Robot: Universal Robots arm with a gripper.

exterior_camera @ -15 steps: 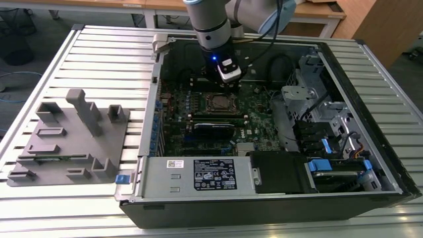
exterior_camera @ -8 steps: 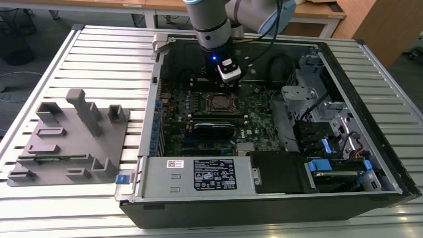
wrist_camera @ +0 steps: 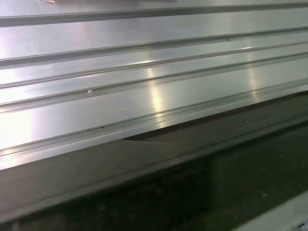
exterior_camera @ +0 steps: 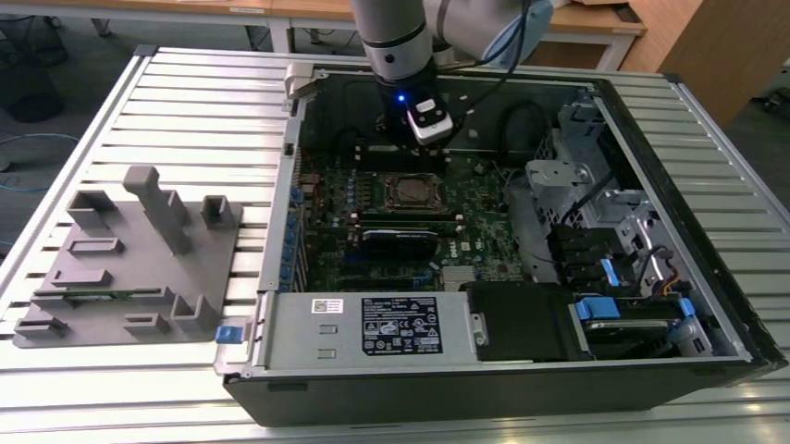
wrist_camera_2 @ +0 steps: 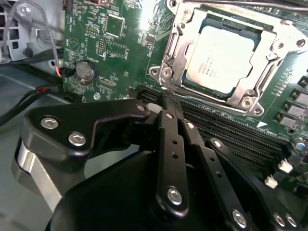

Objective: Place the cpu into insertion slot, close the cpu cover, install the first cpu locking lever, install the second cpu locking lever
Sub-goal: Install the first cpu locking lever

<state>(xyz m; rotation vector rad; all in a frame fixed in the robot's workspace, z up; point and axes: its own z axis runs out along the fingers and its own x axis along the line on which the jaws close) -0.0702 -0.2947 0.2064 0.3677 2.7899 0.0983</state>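
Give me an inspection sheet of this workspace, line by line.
Surface: ribbed silver metal table under an open black computer case.
Job's things: silver-grey square cpu seated in the socket; silvery metal frame cover lies around it.
Clutter: grey plastic parts fixture at the exterior view's left.
Grippers: black gripper with jaws shut, empty, at the cover's edge.
Cables: red and black wires beside the green motherboard.
Surroundings: wooden desks.

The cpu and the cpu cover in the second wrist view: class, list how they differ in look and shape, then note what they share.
The cpu is a solid, flat square with a dull, pale metal top; the cpu cover is an open frame with a square cut-out. The cpu's top is smooth and unbroken; the cpu cover is shinier, with screws near its corners. The cpu lies within the opening, while the cpu cover surrounds it. Both are silvery metal, squarish, and sit at the insertion slot on the green board.
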